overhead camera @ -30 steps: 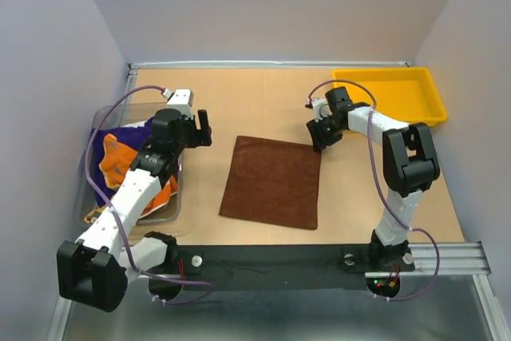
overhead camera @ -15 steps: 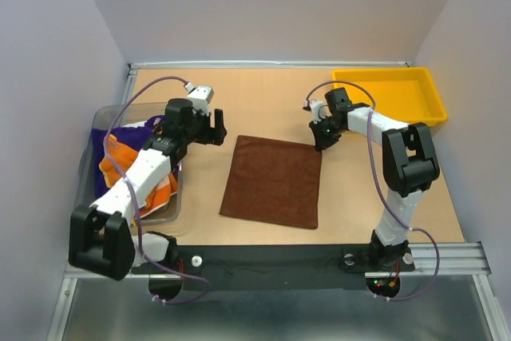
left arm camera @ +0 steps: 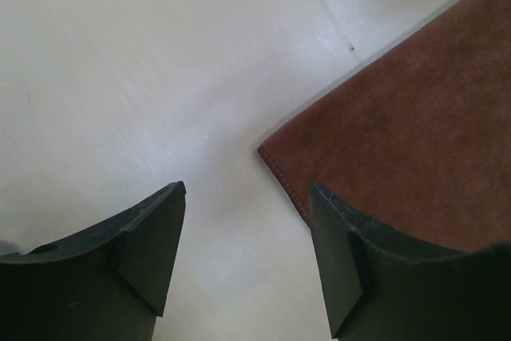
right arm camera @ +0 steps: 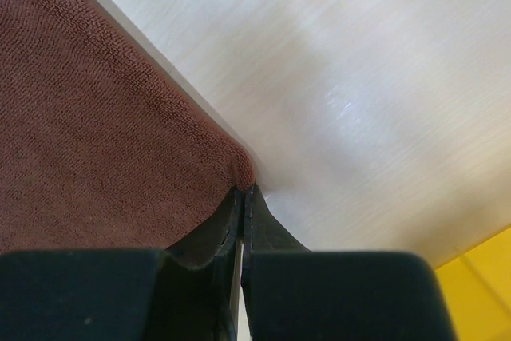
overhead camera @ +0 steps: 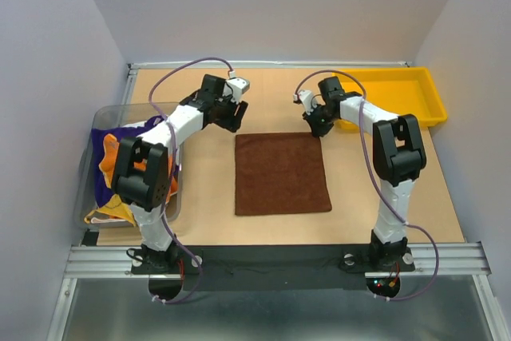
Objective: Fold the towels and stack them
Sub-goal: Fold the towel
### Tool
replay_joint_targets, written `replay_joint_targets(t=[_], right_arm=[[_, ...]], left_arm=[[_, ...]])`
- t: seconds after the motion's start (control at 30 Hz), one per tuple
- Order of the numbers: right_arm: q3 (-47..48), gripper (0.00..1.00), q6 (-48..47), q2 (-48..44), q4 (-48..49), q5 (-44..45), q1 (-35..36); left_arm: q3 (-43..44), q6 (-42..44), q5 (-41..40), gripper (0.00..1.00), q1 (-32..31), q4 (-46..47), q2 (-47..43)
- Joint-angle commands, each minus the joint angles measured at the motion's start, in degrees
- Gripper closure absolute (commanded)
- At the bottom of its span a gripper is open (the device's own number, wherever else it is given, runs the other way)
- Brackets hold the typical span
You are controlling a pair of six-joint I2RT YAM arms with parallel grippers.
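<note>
Two neighbours — clear bin (overhead camera: 89,167), yellow tray (overhead camera: 415,89)

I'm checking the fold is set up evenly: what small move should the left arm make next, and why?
Probably ease the open left pincer down onto the brown towel's far-left corner and shut. That corner lies on the table between its fingers, ungripped, while the right pincer is already shut at the far-right corner, so both far corners could then lift together.

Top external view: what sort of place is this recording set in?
Probably a lab test cell, not a home: plain walls box in a tabletop holding only a brown towel, a yellow tray and a clear bin.
</note>
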Motion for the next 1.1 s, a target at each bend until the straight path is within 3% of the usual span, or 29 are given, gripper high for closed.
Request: replay_joint_targets(t=[0.0,0.4,0.93,1.07], right_arm=[[3.4,0.99,-4.1,2.3,0.4,1.8,0.8],[3.7,0.99,-4.1,3.8,0.5,3.2,2.1],[2.2,0.99,-3.4,3.1,0.6,3.6,2.2],[2.0,0.99,-3.3,2.8,0.6,3.7,2.2]], left_arm=[[6.9,6.5,3.7,0.32,-0.2,-6.2,5.7],[20.1,10.8,10.2,0.48,-0.3,-14.5,19.8],[17.6,10.6,9.7,0.49,-0.5,-15.8,22.3],[17.0,9.9,8.4,0.55,-0.8,-16.4,23.8]])
